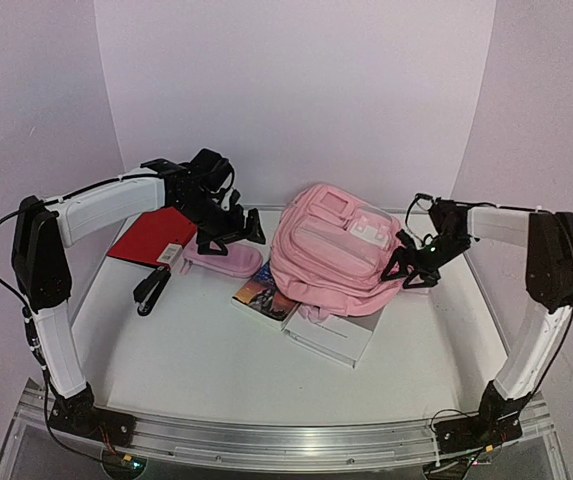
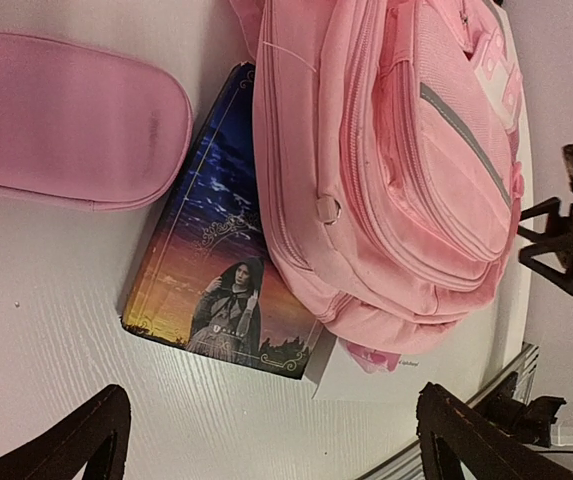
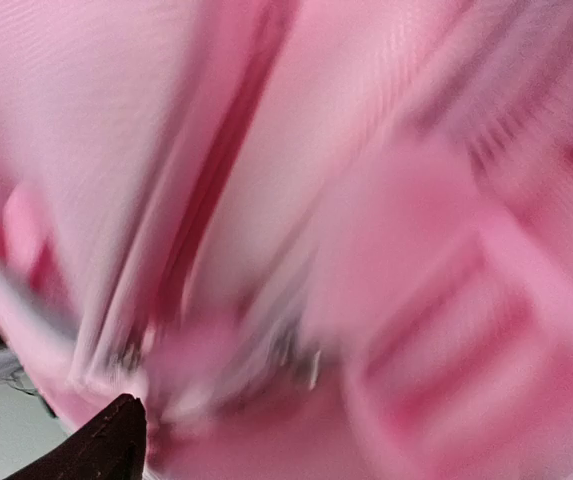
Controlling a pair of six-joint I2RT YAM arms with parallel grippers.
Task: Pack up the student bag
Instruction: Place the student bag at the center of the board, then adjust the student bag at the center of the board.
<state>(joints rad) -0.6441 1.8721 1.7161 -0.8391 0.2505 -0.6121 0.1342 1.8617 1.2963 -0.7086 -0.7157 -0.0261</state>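
Left tool point(image 1: 231, 238) jaws apart above pouch point(image 1: 224, 262); right tool point(image 1: 409, 272) jaws apart at student bag point(image 1: 331, 250) right edge, near table point(image 1: 456, 310) rim

Soft pink cloth beside glossy print, matt card and bare metal.

Reads as matt woven fabric all over the backpack point(image 1: 331, 250), with a silvery reflective strip point(image 2: 466, 140) sewn in and a small shiny metal ring point(image 2: 328, 210) at a seam; shows smoother matt pink cloth on the pencil case point(image 2: 61, 120); gleams glossy on the printed book point(image 2: 216, 290) cover; looks like plain matt white card on the box point(image 1: 331, 338); carries a fine wood-grain texture across the white table point(image 2: 46, 330); shines dully as brushed metal along the rail point(image 1: 286, 435); passes for smooth white plastic on the left arm point(image 1: 106, 205).
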